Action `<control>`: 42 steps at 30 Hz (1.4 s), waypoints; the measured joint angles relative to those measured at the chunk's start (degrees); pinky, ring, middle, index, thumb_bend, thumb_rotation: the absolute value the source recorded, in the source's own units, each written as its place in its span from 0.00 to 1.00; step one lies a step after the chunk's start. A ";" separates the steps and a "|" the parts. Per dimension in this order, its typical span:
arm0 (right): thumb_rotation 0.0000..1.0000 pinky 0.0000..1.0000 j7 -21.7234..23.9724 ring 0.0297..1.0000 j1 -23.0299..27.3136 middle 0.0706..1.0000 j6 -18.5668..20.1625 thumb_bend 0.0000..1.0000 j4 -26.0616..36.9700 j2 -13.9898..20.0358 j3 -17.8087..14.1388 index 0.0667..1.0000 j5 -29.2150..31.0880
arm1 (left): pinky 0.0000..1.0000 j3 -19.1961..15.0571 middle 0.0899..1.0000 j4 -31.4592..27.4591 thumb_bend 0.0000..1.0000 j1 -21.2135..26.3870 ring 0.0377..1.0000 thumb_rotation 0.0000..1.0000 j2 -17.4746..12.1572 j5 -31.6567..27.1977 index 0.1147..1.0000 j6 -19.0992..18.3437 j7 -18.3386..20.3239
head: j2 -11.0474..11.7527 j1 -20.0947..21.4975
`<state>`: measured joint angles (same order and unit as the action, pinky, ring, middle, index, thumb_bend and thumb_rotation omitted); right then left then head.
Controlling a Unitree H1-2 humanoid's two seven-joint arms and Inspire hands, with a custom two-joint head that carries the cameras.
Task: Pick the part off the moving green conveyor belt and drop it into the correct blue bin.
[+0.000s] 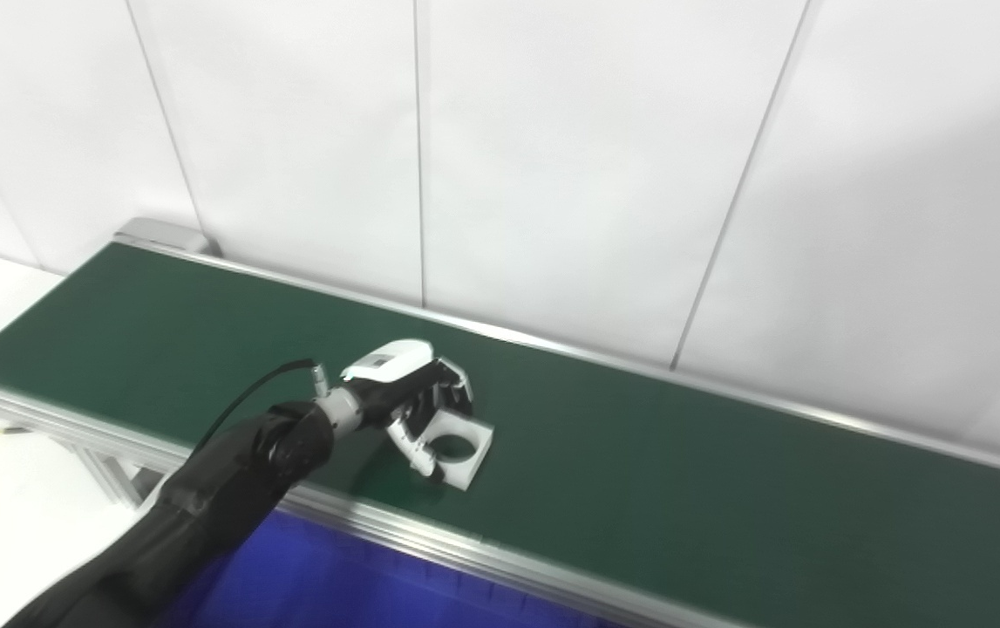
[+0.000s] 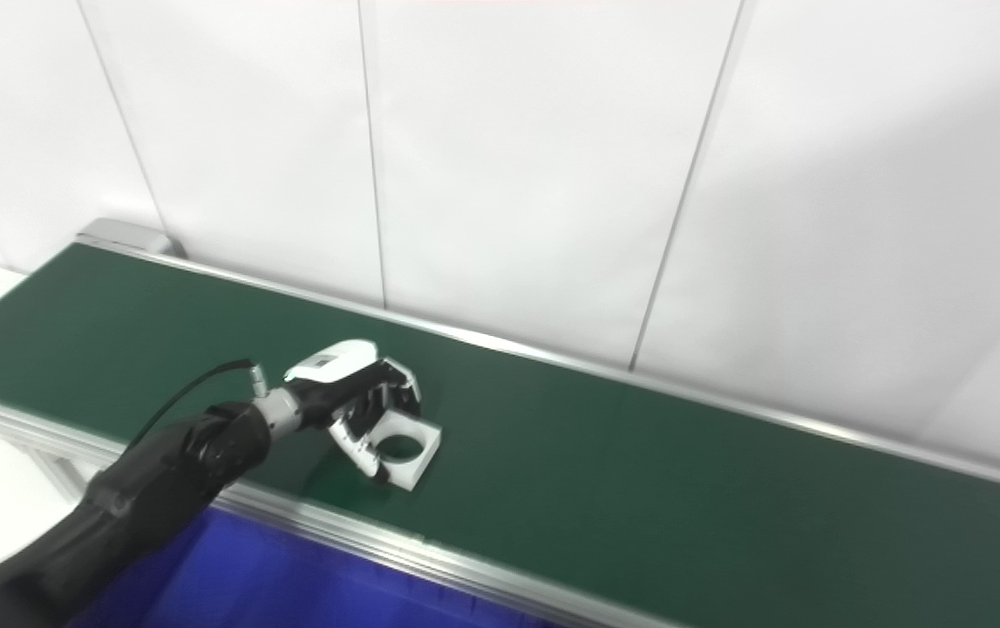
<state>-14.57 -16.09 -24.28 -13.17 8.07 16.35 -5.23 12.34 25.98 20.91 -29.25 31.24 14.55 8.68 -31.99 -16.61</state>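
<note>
White square part (image 1: 463, 445) with a round hole lies mid-belt on the green conveyor belt (image 1: 639, 462), left of frame centre. Left hand (image 1: 408, 397) curls fingers around its left edge, hiding it; blue bin (image 1: 316, 576) is cut off below.

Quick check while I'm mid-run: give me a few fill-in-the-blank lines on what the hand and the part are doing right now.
1. The white square part lies on the ____ belt.
2. The part has a ____ hole through its middle.
3. The hand at the part belongs to the ____ arm.
4. The bin below the belt's near rail is ____.

Missing words: green; round; left; blue
</note>
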 measured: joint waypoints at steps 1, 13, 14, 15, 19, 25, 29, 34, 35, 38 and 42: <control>0.15 0.85 0.08 0.82 -0.14 0.81 0.09 0.62 -0.78 0.10 0.02 0.89 0.03 | 0.37 -0.53 0.43 -0.93 0.50 -0.40 0.39 0.00 0.15 -0.74 0.44 0.24 -0.25 | -0.35 0.61; 0.20 0.84 -2.39 0.83 -1.82 0.81 -0.25 0.66 1.99 2.00 1.64 0.88 -0.45 | 0.25 -10.70 0.41 -16.37 0.49 -7.63 0.34 0.00 2.07 -13.91 0.45 6.83 -2.18 | -3.25 5.88; 0.20 0.83 -2.39 0.83 -1.82 0.81 -0.24 0.66 1.95 1.59 1.98 0.88 -0.64 | 0.24 -11.15 0.41 -17.01 0.49 -7.96 0.34 0.00 2.11 -14.59 0.45 7.00 -2.17 | -4.04 6.94; 0.20 0.83 -2.36 0.82 -1.61 0.81 -0.25 0.67 2.56 0.52 2.71 0.87 -0.92 | 0.22 -11.95 0.40 -17.78 0.49 -8.80 0.33 0.00 1.63 -15.99 0.45 7.24 -1.98 | -4.04 6.95; 0.21 0.82 -3.07 0.81 -2.19 0.80 -0.26 0.68 3.92 -0.24 3.17 0.87 -2.05 | 0.17 -13.02 0.39 -22.42 0.49 -12.28 0.31 0.00 1.26 -18.73 0.45 6.69 -1.12 | -6.15 10.28; 0.19 0.78 -3.46 0.78 -2.62 0.78 -0.35 0.72 6.58 1.28 2.95 0.84 -2.89 | 0.18 -13.56 0.39 -27.66 0.50 -16.42 0.41 0.00 2.18 -20.83 0.44 7.25 -0.54 | -10.46 15.21; 0.22 0.78 -3.59 0.78 -2.57 0.78 -0.35 0.75 7.67 1.25 2.39 0.83 -3.65 | 0.13 -13.51 0.42 -30.76 0.50 -19.52 0.38 0.00 3.74 -22.70 0.42 7.18 0.54 | -12.91 17.40; 0.26 0.75 -3.52 0.77 -2.85 0.77 -0.35 0.76 8.15 -0.14 2.15 0.83 -4.72 | 0.14 -12.57 0.37 -33.24 0.49 -23.78 0.38 0.00 5.34 -23.83 0.44 6.86 1.77 | -15.99 19.42; 0.26 0.73 -3.52 0.76 -2.84 0.77 -0.35 0.76 8.17 -0.44 2.12 0.83 -4.99 | 0.14 -12.21 0.38 -33.66 0.50 -24.44 0.41 0.00 5.83 -23.99 0.44 6.88 1.87 | -16.52 19.69; 0.27 0.72 -3.51 0.75 -2.69 0.76 -0.35 0.76 9.20 -1.21 1.87 0.83 -5.89 | 0.15 -10.69 0.40 -34.53 0.50 -27.04 0.42 0.00 6.89 -23.95 0.43 6.70 2.65 | -18.01 20.74; 0.27 0.72 -3.51 0.74 -2.72 0.76 -0.35 0.77 9.93 -1.71 1.23 0.82 -7.15 | 0.19 -9.49 0.42 -35.02 0.50 -30.68 0.42 0.00 7.74 -23.14 0.42 6.32 3.49 | -19.25 21.80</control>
<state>-18.08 -18.81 -24.64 -3.24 6.37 17.57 -12.38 2.85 -9.04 -9.77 -21.50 8.10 20.87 12.17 -51.24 5.18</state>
